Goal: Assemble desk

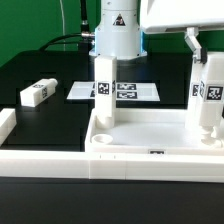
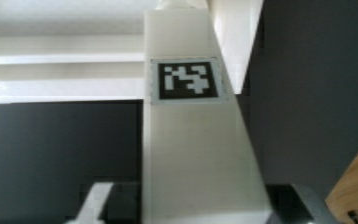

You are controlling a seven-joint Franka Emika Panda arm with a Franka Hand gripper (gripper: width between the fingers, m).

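The counter [image 1: 55, 70] is flat and black. Toward the exterior view's left, a loose leg [image 1: 35, 94] lies on its side with a tag on its near face, apart from everything else. In the middle, farther back, the marker board [image 1: 140, 91] lies flat. Just nearer than it, the top [image 1: 130, 165] sits on the near right part of the counter. A low white rail [image 1: 40, 165] runs along the whole near edge, in front of the top, and turns a corner at the far left.
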